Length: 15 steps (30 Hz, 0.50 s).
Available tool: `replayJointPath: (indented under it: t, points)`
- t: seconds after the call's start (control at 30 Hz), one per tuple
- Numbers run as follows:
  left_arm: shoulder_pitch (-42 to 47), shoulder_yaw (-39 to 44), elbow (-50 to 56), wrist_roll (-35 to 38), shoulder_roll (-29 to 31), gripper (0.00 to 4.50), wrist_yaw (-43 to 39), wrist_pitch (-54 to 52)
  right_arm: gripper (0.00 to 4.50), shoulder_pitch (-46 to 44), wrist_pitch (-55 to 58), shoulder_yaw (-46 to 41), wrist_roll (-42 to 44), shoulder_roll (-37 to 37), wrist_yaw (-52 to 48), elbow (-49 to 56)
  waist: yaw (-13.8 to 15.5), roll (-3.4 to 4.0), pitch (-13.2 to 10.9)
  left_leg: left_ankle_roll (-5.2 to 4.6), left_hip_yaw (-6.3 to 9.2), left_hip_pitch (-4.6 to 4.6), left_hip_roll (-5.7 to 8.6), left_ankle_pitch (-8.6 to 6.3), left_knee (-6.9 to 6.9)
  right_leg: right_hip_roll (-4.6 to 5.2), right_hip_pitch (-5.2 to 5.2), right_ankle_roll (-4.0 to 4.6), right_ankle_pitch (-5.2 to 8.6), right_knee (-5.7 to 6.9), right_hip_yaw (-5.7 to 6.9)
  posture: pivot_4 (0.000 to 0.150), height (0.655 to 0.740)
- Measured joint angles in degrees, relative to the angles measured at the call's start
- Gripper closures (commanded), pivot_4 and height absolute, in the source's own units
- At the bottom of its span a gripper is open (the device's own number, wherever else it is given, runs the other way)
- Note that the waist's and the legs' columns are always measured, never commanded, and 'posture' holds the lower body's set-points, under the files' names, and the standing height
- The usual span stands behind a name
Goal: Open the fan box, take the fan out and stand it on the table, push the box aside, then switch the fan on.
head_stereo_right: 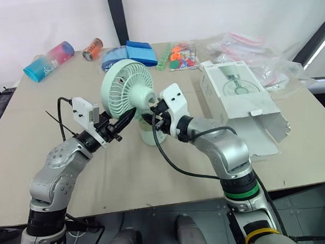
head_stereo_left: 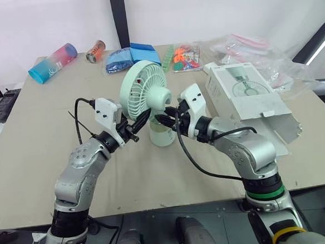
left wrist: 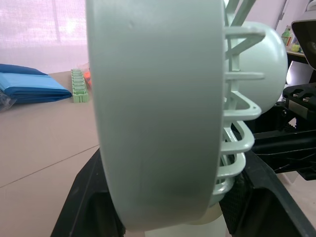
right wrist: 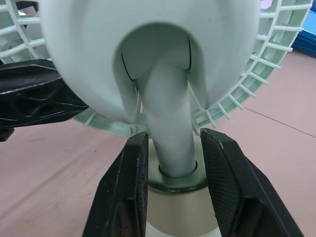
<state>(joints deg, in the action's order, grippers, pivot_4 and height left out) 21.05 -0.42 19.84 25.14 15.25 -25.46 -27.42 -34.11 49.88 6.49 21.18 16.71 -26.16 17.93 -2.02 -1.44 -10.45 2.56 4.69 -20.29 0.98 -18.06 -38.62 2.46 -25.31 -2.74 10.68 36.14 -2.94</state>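
The pale green fan (head_stereo_left: pixel 143 87) stands upright on its round base (head_stereo_left: pixel 162 136) in the middle of the table. My left gripper (head_stereo_left: pixel 140 122) comes in from the left and is shut on the lower rim of the fan's cage (left wrist: pixel 158 123), one black finger (left wrist: pixel 81 202) on each face. My right gripper (head_stereo_left: pixel 161 120) reaches in from the right, and its fingers (right wrist: pixel 123 192) are closing on the fan's neck (right wrist: pixel 170 143) just above the base. The white fan box (head_stereo_left: pixel 244 91) lies to the right of the fan with its end flap open toward the table's front right.
Along the back edge lie a pink-and-blue tumbler (head_stereo_left: pixel 52 62), a can (head_stereo_left: pixel 95 50), blue packets (head_stereo_left: pixel 131 56), a green strip (head_stereo_left: pixel 167 57) and clear bags of small items (head_stereo_left: pixel 258 54). A dark device (head_stereo_left: pixel 4 103) sits at the far left. Bare tabletop (head_stereo_left: pixel 37 158) lies in front.
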Motion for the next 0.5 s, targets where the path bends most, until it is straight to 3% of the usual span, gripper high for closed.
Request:
replayJointPath:
  t: [0.03, 0.2, 0.5]
  points:
    - [0.0, 0.0, 0.0, 0.0, 0.0, 2.69, 0.0, 0.0, 2.83, 0.0, 0.0, 0.0, 0.0, 0.0, 0.0, 0.0, 0.0, 0.0, 0.0, 0.0, 0.0, 0.0, 0.0, 0.0, 0.0, 0.0, 0.0, 0.0, 0.0, 0.0, 0.0, 0.15, 0.74]
    - [0.2, 0.0, -0.1, -0.4, -0.3, 2.69, 0.1, 0.0, 4.14, -0.1, 0.0, 0.0, 0.0, 0.0, 0.0, 0.0, 0.0, -0.01, 0.0, 0.0, 0.0, 0.0, 0.0, 0.0, -0.01, 0.0, 0.01, 0.0, 0.0, 0.0, 0.0, 0.15, 0.74]
    - [0.2, 0.0, -0.1, -0.4, -0.5, 2.69, 0.2, 0.0, 4.14, -0.1, -0.1, 0.0, -0.2, 0.0, 0.0, 0.0, 0.0, 0.0, 0.0, 0.0, 0.0, 0.0, 0.0, 0.0, -0.01, 0.0, 0.0, 0.0, 0.0, 0.0, 0.0, 0.15, 0.74]
